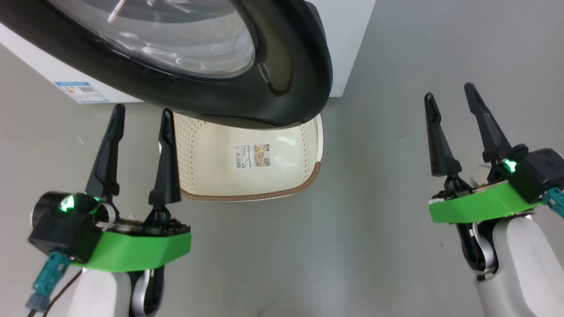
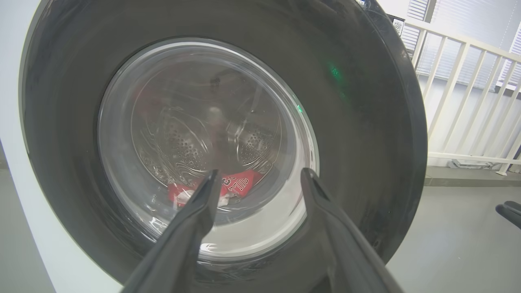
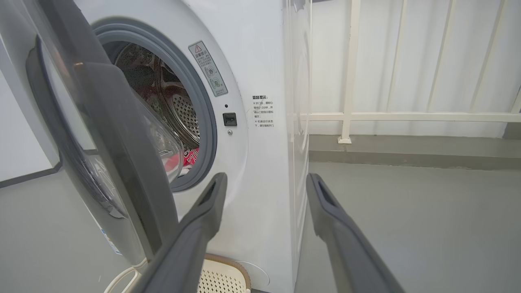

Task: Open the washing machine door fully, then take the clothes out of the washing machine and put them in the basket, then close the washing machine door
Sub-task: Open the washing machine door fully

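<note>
The left end effector (image 1: 142, 110) and right end effector (image 1: 448, 91) are spread, empty. A black-rimmed round glass door (image 1: 299, 66) overhangs a cream perforated plastic basket (image 1: 198, 149).

A white railing (image 3: 407, 116) of upright bars and one cross rail stands well beyond the right pincer (image 3: 265, 179), above and to the right of its tips. The railing is footed on a low grey kerb (image 3: 407, 152), with a pale wall (image 3: 456, 57) behind it. Bare grey floor (image 3: 427, 219) spreads under and to the right of that pincer. Off to the right of the left pincer (image 2: 260, 173) the railing slants upward, with slatted blinds (image 2: 468, 16) behind it.
</note>
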Robot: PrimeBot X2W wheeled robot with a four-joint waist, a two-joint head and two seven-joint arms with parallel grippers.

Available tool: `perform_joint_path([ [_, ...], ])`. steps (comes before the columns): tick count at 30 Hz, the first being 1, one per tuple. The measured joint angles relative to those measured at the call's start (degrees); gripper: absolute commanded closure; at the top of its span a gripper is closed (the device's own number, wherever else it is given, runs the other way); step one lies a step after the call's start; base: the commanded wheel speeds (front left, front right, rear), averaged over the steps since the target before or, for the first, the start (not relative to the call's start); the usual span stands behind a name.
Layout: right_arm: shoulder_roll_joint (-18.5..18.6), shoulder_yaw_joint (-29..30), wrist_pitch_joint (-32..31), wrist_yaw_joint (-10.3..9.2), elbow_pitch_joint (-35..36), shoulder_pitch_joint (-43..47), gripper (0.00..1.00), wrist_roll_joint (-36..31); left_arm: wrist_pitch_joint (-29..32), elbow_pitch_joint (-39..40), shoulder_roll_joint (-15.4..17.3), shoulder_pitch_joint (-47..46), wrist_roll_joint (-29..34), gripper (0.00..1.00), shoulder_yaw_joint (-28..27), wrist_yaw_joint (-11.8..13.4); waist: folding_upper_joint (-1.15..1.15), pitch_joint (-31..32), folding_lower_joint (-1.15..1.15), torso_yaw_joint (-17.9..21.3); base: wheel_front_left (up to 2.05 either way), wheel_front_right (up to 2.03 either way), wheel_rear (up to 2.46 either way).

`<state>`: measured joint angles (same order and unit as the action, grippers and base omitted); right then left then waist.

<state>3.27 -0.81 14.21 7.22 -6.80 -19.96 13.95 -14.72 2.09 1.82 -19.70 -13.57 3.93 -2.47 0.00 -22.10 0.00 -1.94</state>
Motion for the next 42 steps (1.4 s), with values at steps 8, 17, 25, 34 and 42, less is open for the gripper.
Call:
perform_joint_path([
  [8, -0.04, -0.36, 0.42, 0.00, 0.97, 2.32, 0.00, -0.11, 0.00, -0.03, 0.00, 0.93, 0.00, 0.00, -0.22, 0.00, 0.00, 0.07, 0.00, 0.31, 0.00, 0.00, 0.00],
  [17, -0.05, -0.59, 0.42, 0.00, 0.98, 2.41, 0.00, 0.03, 0.00, -0.35, 0.00, 0.94, 0.00, 0.00, 0.07, 0.01, 0.00, 0.58, 0.00, -0.16, 0.00, 0.00, 0.00],
  [25, -0.08, 0.53, 0.42, 0.00, 0.30, 2.34, 1.00, 0.96, -0.01, -0.69, 0.00, 1.02, -0.12, 0.00, 0.71, 0.00, 0.00, 0.74, 0.00, -0.96, 0.00, 0.00, 0.00],
  [34, -0.04, -0.19, -2.66, 0.00, -4.86, -3.61, 1.00, 23.21, 0.00, -0.70, 0.00, 0.97, -0.12, 0.00, 0.75, -0.09, 0.00, -0.20, 0.00, -1.66, 0.00, 0.00, 0.00],
  [42, 0.05, -1.59, -10.12, 0.00, -8.75, -13.50, 1.00, 39.30, 0.00, -0.71, 0.00, 0.87, -0.25, 0.00, 0.62, -0.10, 0.00, -1.53, 0.00, -2.35, 0.00, 0.00, 0.00],
])
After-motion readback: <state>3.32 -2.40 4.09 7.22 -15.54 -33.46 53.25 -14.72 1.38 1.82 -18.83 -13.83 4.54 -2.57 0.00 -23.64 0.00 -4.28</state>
